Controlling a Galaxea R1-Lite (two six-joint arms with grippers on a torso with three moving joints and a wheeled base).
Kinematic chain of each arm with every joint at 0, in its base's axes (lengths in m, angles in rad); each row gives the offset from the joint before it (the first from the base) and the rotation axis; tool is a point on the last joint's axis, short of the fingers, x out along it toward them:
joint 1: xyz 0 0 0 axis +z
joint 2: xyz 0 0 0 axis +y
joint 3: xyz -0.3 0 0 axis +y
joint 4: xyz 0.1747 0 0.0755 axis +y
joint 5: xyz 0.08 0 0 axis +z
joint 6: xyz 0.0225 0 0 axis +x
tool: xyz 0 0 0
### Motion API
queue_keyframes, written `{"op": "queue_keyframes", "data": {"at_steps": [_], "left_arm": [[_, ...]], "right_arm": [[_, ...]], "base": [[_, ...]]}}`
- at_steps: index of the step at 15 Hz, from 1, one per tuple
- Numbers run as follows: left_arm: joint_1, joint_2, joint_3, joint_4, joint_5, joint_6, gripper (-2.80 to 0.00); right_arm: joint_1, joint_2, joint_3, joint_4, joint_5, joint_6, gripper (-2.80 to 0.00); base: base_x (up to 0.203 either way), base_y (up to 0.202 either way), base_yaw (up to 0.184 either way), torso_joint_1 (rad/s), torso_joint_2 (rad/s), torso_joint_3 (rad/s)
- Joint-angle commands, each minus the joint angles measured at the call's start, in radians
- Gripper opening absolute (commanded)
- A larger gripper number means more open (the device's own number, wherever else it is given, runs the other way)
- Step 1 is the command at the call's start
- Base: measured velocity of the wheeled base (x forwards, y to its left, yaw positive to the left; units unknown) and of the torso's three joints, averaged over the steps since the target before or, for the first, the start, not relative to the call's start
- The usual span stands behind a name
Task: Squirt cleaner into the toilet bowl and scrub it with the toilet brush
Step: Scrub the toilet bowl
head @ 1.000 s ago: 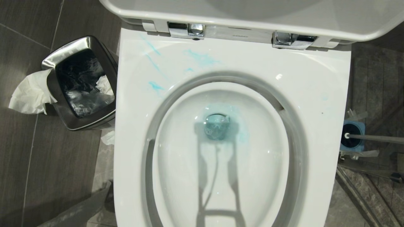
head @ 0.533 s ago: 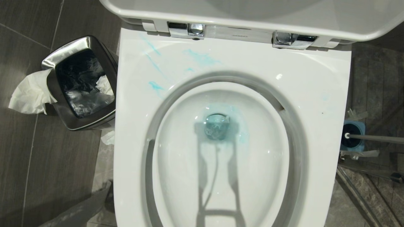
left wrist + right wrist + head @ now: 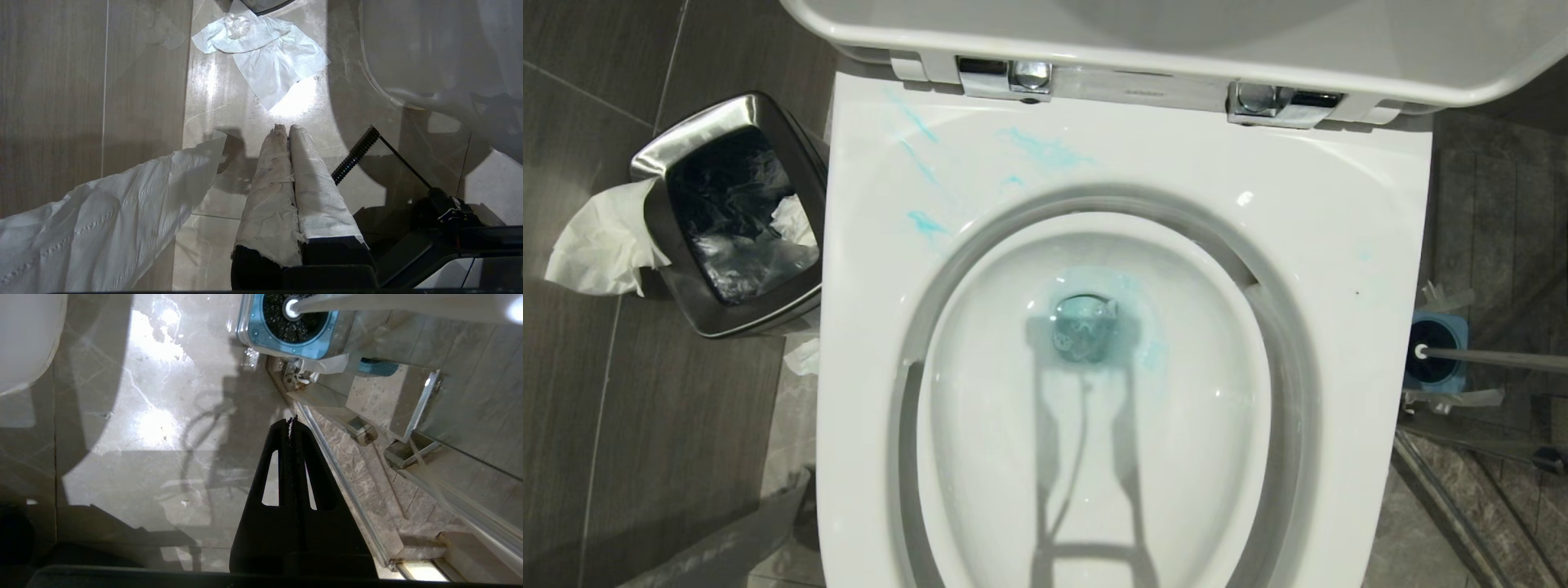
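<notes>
overhead, the head view takes in the whole bowl (image 3: 1094, 392) with its lid (image 3: 1176, 41) raised, yet neither arm appears there; only the wrist views show them. the left wrist view shows the left pincer (image 3: 288, 130), its fingers wrapped in white paper and pressed together on nothing, hanging over the pale floor (image 3: 143, 81) beside the bowl's outer wall (image 3: 429, 53), with a crumpled tissue (image 3: 265, 53) lying ahead of it and a loose sheet of paper (image 3: 102, 228) next to it. the right wrist view shows the right pincer (image 3: 291, 421), black, closed and empty, above the marble floor (image 3: 155, 396) alongside a metal rail (image 3: 347, 486); the brush (image 3: 292, 308) is well apart from it, head down in its blue holder (image 3: 286, 343), handle leaning away. from the head view the brush (image 3: 1421, 352) sits just off the bowl's right edge, in a narrow strip of floor. on the left, a steel bin (image 3: 731, 216) stands close to the rim, tissue draped over its side, leaving little room there. cleaner (image 3: 1045, 151) streaks the broad back rim in thin turquoise smears, mostly toward the left, and tints the water round the drain (image 3: 1085, 327) a pale blue. the basin is glossy white, crossed by a shadow.
</notes>
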Motion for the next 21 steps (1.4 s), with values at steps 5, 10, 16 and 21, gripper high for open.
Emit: {"op": "queue_keyframes", "data": {"at_steps": [5,10,16,21], "left_arm": [[0.000,0.001,0.002,0.000,0.000,-0.001,-2.80],[0.000,0.001,0.002,0.000,0.000,-0.001,-2.80],[0.002,0.001,0.002,0.000,0.000,0.000,-2.80],[0.000,0.001,0.002,0.000,0.001,-0.001,-2.80]], "right_arm": [[-0.001,0.040,0.006,-0.003,-0.003,-0.007,-2.80],[-0.001,0.014,0.025,-0.003,-0.032,-0.003,0.00],[-0.021,0.045,0.072,-0.193,-0.102,-0.001,0.00],[-0.033,0.075,0.060,-0.260,-0.178,-0.005,0.00]], "base": [[0.000,0.000,0.000,0.000,0.00,0.000],[0.000,0.000,0.000,0.000,0.00,0.000],[0.000,0.000,0.000,0.000,0.00,0.000],[0.000,0.000,0.000,0.000,0.00,0.000]]}}
